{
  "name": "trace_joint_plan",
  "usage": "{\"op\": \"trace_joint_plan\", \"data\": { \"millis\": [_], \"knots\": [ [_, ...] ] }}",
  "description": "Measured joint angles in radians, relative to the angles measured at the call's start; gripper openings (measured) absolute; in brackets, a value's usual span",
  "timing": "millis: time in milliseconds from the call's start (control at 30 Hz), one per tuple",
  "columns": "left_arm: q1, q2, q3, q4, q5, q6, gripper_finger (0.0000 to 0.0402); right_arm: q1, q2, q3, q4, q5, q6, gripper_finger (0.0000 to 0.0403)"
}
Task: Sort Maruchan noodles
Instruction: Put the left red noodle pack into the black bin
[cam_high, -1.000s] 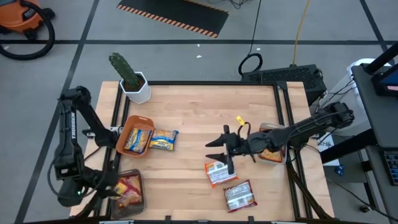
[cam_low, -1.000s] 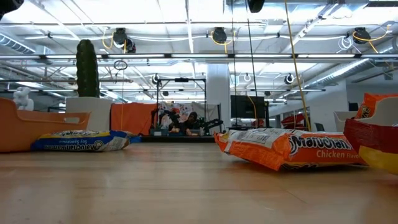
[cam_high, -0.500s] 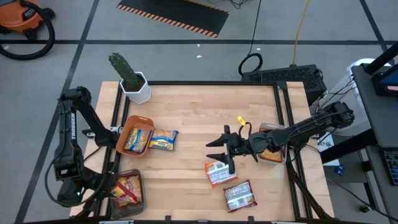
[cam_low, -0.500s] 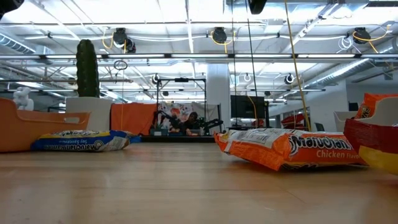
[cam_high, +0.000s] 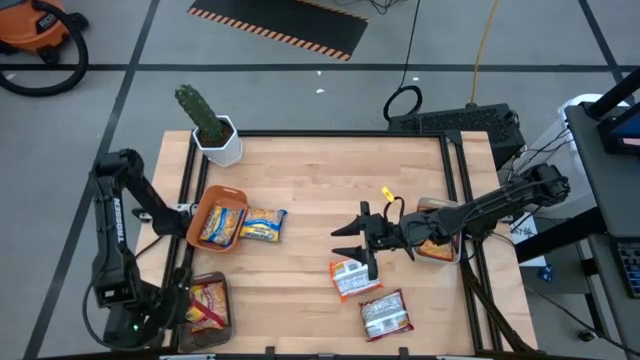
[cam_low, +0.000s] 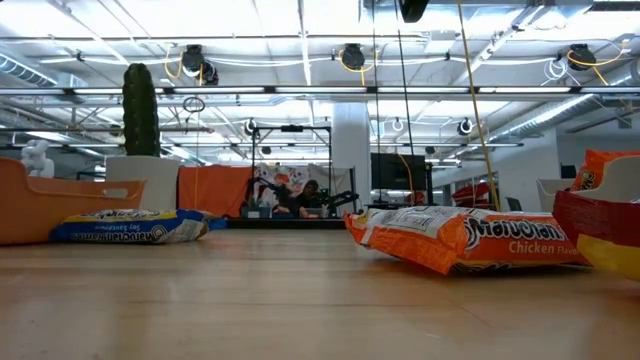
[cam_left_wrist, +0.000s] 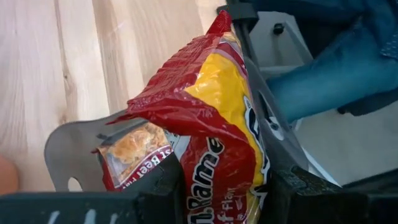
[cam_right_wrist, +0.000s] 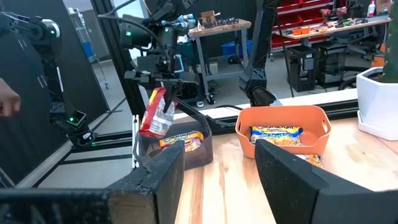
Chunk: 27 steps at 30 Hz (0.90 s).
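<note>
My left gripper (cam_high: 190, 308) hangs over the grey tray (cam_high: 222, 330) at the table's near left corner, shut on a dark red Maruchan packet (cam_right_wrist: 155, 115). More red packets (cam_high: 207, 300) lie in that tray. My right gripper (cam_high: 350, 240) is open above the table's middle, just far of an orange packet (cam_high: 352, 278) lying flat. A dark red-white packet (cam_high: 385, 313) lies near it. One blue-yellow packet (cam_high: 262, 225) lies beside the orange bin (cam_high: 232, 194), another (cam_high: 216, 226) inside it. An orange packet lies in the greyish-white bin on the right. My left gripper pinches the red packet between its two fingers (cam_left_wrist: 165, 186) at one end (cam_left_wrist: 217, 180). In the right wrist view the fingers come from above, pointing down. The packet hangs below them, lifted clear over the grey tray (cam_right_wrist: 180, 146).
A potted cactus in a white pot (cam_high: 212, 130) stands at the far left corner. Dark rails (cam_high: 455, 190) frame the table's edges. A yellow bit (cam_high: 385, 193) lies near the right arm. Bare wood (cam_high: 330, 170) spans the far middle.
My left arm has shifted: its elbow and base link have swung a little toward the table's near edge. Its gripper stays over the grey tray with the red packet. The right arm and the packets on the table have kept still.
</note>
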Motion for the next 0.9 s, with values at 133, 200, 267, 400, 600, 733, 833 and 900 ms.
{"op": "trace_joint_plan", "data": {
  "millis": [133,200,267,400,600,733,833,900],
  "knots": [
    [0.0,0.036,0.0,0.004,0.013,-0.039,0.0134,0.0,0.0,0.0,0.0,0.0,-0.001,0.0187],
    [0.001,0.046,0.002,0.006,0.015,-0.045,0.0134,0.0,0.0,0.0,0.0,0.001,-0.001,0.0187],
    [0.001,0.049,0.002,0.006,0.019,-0.076,0.0134,0.0,0.0,0.0,0.0,0.0,-0.001,0.0187],
    [0.001,0.049,0.002,0.005,0.048,-0.164,0.0134,0.001,0.0,0.001,0.0,0.0,-0.001,0.0187],
    [0.001,0.05,0.002,-0.004,0.07,-0.22,0.0134,0.001,0.0,0.001,0.0,0.0,-0.001,0.0187],
    [0.017,0.052,0.002,-0.047,0.064,-0.242,0.0142,0.001,0.0,0.001,0.0,0.0,-0.001,0.0187],
    [0.035,0.059,-0.004,-0.084,0.061,-0.25,0.0176,0.0,0.0,0.001,0.0,0.0,-0.001,0.0187],
    [0.047,0.056,0.0,-0.093,0.063,-0.264,0.0207,0.001,0.0,0.001,0.0,-0.001,-0.001,0.0187]
  ]
}}
